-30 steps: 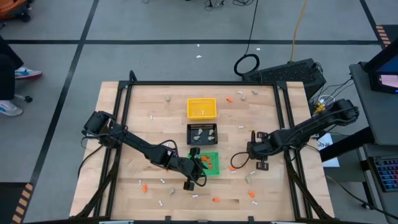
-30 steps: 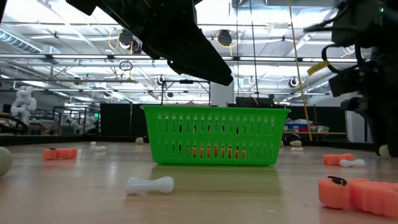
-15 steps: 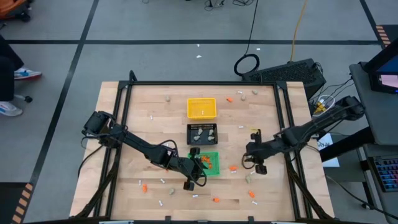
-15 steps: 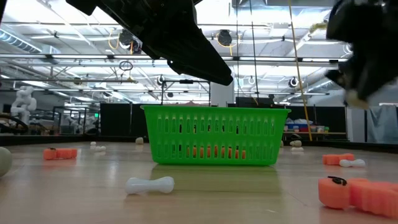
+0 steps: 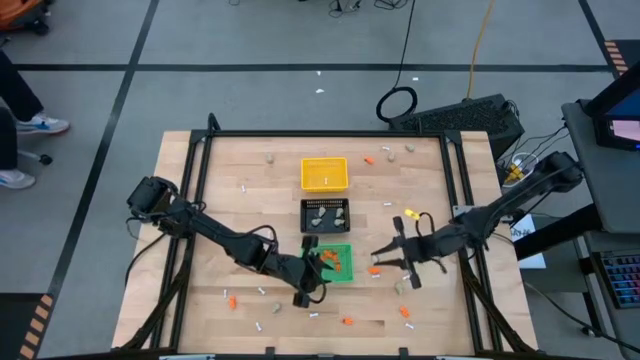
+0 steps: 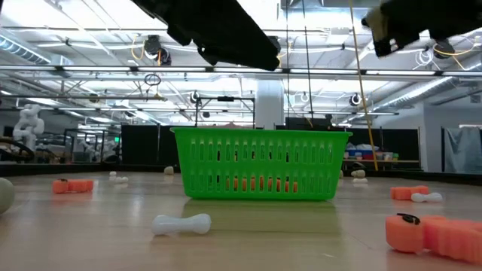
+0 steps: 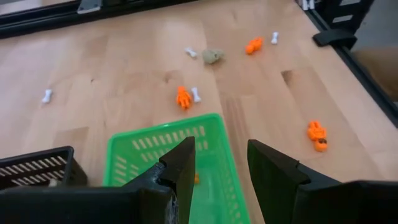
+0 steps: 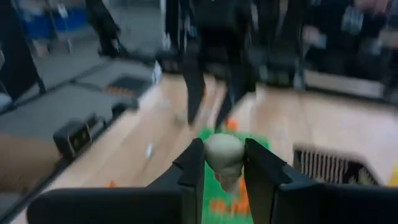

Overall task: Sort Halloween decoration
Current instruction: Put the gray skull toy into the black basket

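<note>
Right hand (image 8: pixel 222 163) lifted off the counter (image 5: pixel 250 215), clamped on a beige-grey lump (image 8: pixel 224 154).
It has swung toward the trays (black one likely); left hand (image 7: pixel 221 163), fingers apart, hovers over the green tray (image 7: pixel 134 149).

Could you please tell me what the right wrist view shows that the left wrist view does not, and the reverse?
Only the right wrist view shows a beige-grey lump clamped between the right hand fingers. Both wrist views show the left hand open and empty, plus loose orange bits and a white stick on the table. Both show the green tray below the fingers.
</note>
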{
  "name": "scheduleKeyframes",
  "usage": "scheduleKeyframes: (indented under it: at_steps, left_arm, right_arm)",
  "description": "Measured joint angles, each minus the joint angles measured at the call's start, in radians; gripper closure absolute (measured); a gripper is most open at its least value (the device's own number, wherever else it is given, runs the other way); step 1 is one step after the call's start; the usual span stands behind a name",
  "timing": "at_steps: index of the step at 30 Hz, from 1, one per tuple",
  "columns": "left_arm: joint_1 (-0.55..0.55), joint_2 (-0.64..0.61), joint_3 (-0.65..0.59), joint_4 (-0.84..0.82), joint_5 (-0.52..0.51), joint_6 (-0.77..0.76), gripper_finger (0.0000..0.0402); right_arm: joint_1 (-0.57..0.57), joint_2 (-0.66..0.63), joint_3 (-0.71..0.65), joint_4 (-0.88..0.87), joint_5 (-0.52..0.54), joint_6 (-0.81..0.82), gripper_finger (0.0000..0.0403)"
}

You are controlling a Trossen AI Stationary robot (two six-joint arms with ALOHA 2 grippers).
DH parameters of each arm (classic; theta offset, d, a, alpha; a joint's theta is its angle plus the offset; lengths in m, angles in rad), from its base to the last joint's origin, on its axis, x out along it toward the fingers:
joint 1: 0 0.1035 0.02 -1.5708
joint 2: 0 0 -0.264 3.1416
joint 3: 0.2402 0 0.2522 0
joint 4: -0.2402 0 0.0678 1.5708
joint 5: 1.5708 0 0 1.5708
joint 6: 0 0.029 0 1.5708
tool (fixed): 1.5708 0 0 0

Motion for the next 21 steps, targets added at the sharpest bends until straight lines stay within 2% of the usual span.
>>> scheduleKeyframes:
  at_steps: [4, 7, 21]
  left_arm:
    - [0.0, 0.0, 0.0, 0.007, -0.003, 0.0, 0.0256]
    - [0.0, 0.0, 0.0, 0.007, -0.004, 0.016, 0.0256]
    - [0.003, -0.071, 0.0, 0.016, -0.049, 0.102, 0.0256]
  right_arm:
    - [0.0, 0.048, -0.082, 0.308, -0.001, -0.109, 0.0344]
    - [0.0, 0.092, -0.123, 0.461, -0.002, -0.148, 0.0344]
    - [0.0, 0.323, -0.136, 0.74, -0.002, -0.154, 0.0344]
